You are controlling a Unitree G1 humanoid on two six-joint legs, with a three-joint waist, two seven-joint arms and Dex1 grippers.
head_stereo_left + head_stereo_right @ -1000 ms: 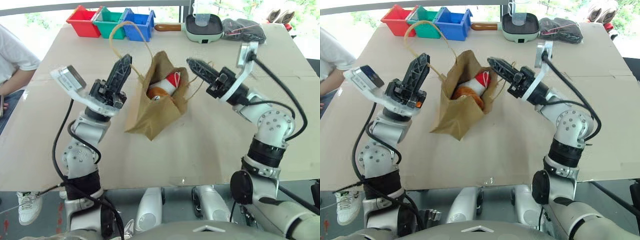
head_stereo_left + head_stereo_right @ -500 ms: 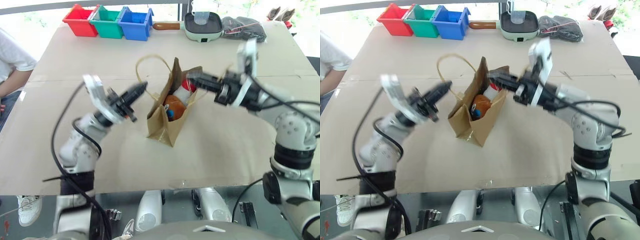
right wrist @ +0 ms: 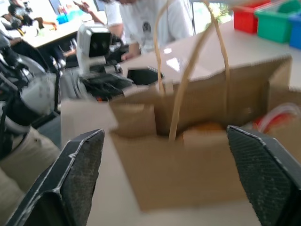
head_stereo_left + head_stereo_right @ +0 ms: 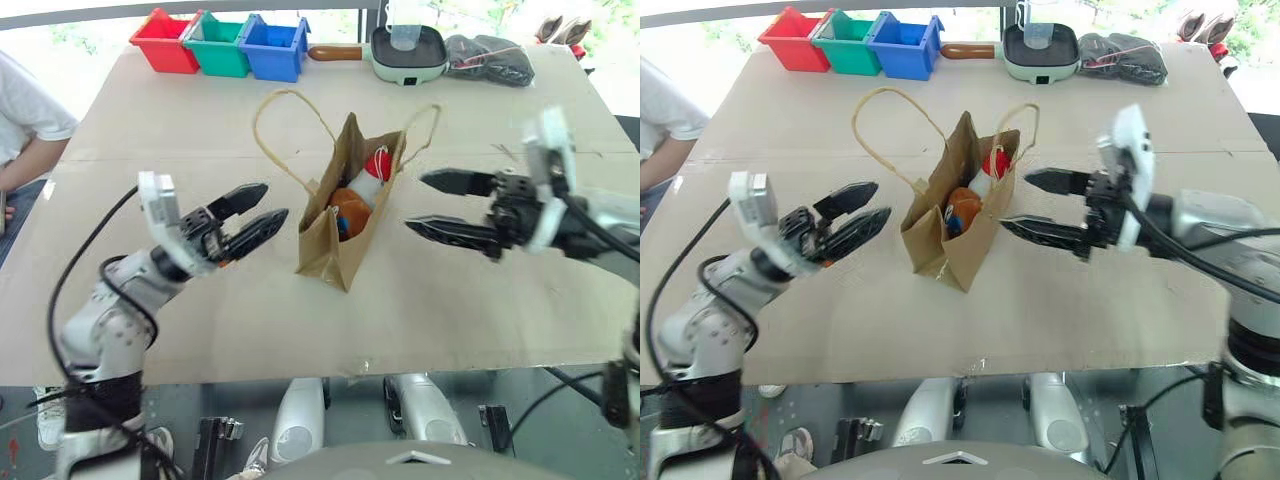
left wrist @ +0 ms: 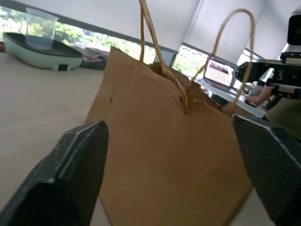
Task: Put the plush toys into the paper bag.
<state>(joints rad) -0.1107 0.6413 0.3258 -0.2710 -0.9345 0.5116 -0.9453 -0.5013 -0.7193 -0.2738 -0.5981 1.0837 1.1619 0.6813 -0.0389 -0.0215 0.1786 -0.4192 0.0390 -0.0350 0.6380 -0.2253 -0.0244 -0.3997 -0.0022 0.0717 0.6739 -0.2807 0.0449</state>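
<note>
Both plush toys (image 4: 352,205) sit inside the upright paper bag (image 4: 335,235) at mid-table, between the left gripper (image 4: 250,215) and right gripper (image 4: 435,205), jaws wide, empty.

Matt brown paper bag (image 4: 325,240); glossy plastic bins (image 4: 218,45).

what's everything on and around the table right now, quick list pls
paper bag: 1, brown, standing mid-table, handles up
plush toys: 2, brown-orange and white with red end, inside the bag
bins: 3, red, green, blue, far left edge in a row
pan: 1, pale green with dark inside, far edge, clear cup in it
dark bundle: 1, black, far right of the pan
person: 1, white sleeve, at the table's left side
left gripper: jaws open, left of the bag, apart from it
right gripper: jaws open, right of the bag, apart from it
</note>
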